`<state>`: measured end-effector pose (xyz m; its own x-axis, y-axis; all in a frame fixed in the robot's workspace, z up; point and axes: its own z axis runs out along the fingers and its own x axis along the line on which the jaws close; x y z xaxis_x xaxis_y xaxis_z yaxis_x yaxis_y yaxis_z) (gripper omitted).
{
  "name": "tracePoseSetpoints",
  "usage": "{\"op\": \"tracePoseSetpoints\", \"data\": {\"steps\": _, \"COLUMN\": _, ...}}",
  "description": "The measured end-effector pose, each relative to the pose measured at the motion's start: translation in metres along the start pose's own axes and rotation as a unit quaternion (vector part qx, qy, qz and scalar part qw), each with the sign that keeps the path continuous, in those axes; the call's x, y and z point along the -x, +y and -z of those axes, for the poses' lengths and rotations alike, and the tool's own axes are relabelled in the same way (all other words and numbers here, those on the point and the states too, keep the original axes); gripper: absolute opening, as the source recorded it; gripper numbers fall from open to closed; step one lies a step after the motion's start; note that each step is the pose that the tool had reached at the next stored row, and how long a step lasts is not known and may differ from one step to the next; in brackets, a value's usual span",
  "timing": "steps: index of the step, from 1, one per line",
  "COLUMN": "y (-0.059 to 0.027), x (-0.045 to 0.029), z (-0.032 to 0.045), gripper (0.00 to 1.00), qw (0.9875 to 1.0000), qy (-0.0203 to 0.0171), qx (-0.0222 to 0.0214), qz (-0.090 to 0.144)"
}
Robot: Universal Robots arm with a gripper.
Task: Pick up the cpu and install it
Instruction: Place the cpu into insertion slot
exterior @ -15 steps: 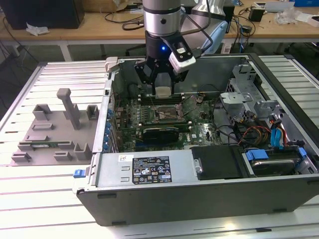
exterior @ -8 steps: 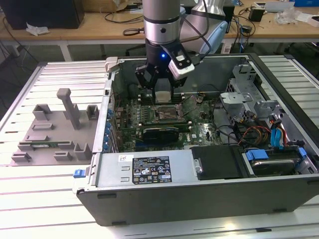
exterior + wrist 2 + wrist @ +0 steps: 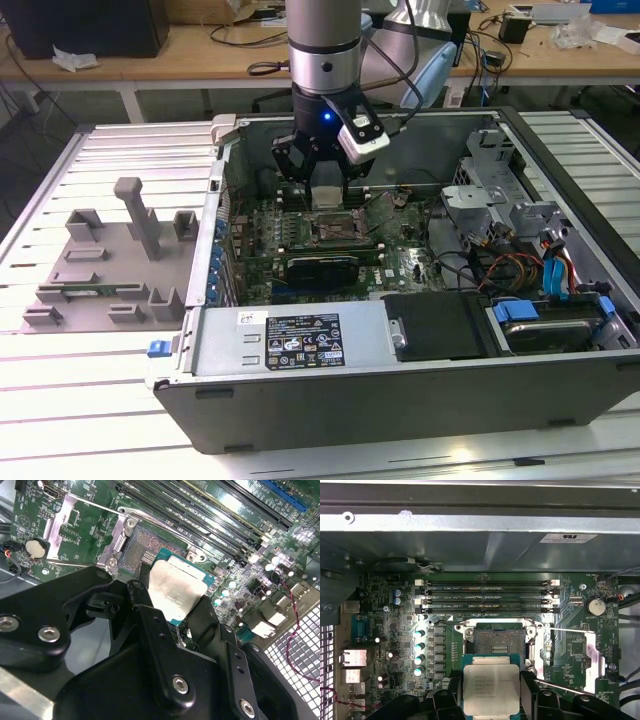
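Your end effector [image 3: 327, 190] hangs inside the open computer case [image 3: 400, 400], over the motherboard [image 3: 390, 625], and its fingers [image 3: 527, 687] are clamped on two opposite edges of the cpu [image 3: 491, 690]. The chip is carried metal top up and, in the first wrist view, sits square to the board with its sides running parallel to the socket's.

The one relation to watch is cpu to socket [image 3: 499, 639]. The open socket is bare, its contact field exposed, and it lies between the held cpu and the rows of memory slots [image 3: 490, 592]. The chip is not centred over it: only the cpu's leading edge reaches the socket's nearer rim, with the rest short of it on the side away from the slots. In the second wrist view the cpu looks to float above the board rather than rest in the recess, so I judge it not yet seated.

The metal load plate [image 3: 580, 652] lies flipped open just beside the socket, and its thin wire lever [image 3: 570, 630] is raised clear.
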<state>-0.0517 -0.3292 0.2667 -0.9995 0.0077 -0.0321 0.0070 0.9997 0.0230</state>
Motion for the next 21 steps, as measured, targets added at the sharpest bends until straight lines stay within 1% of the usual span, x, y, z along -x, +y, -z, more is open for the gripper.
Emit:
{"op": "tracePoseSetpoints", "data": {"steps": 4, "y": 0.0, "x": -0.0001, "z": -0.0004, "gripper": 0.55, "qw": 1.0, "qy": 0.0002, "qx": 0.0001, "qz": 0.0}}
{"op": "tracePoseSetpoints", "data": {"steps": 10, "y": 0.0, "x": -0.0001, "z": -0.0003, "gripper": 0.55, "qw": 1.0, "qy": 0.0035, "qx": -0.0001, "qz": -0.003}}
{"op": "tracePoseSetpoints", "data": {"steps": 11, "y": 0.0, "x": 0.0, "z": -0.0004, "gripper": 0.55, "qw": 0.9998, "qy": 0.0031, "qx": -0.0005, "qz": -0.02}}
{"op": "tracePoseSetpoints", "data": {"steps": 14, "y": 0.0, "x": 0.0, "z": -0.0004, "gripper": 0.55, "qw": 0.9992, "qy": 0.0026, "qx": -0.0012, "qz": -0.041}}
{"op": "tracePoseSetpoints", "data": {"steps": 15, "y": 0.0, "x": 0.0, "z": -0.0004, "gripper": 0.55, "qw": 0.9989, "qy": 0.0024, "qx": -0.0013, "qz": -0.047}}
{"op": "tracePoseSetpoints", "data": {"steps": 18, "y": 0.0, "x": 0.0, "z": -0.0004, "gripper": 0.55, "qw": 0.9973, "qy": 0.0018, "qx": -0.0021, "qz": -0.073}}
{"op": "tracePoseSetpoints", "data": {"steps": 19, "y": 0.0, "x": 0.0, "z": -0.0004, "gripper": 0.55, "qw": 0.9963, "qy": 0.0016, "qx": -0.0025, "qz": -0.086}}
{"op": "tracePoseSetpoints", "data": {"steps": 20, "y": 0.0, "x": 0.0, "z": -0.0004, "gripper": 0.55, "qw": 0.9948, "qy": 0.0012, "qx": -0.0029, "qz": -0.101}}
{"op": "tracePoseSetpoints", "data": {"steps": 21, "y": 0.0, "x": 0.0, "z": -0.0004, "gripper": 0.55, "qw": 0.9941, "qy": 0.001, "qx": -0.0031, "qz": -0.109}}
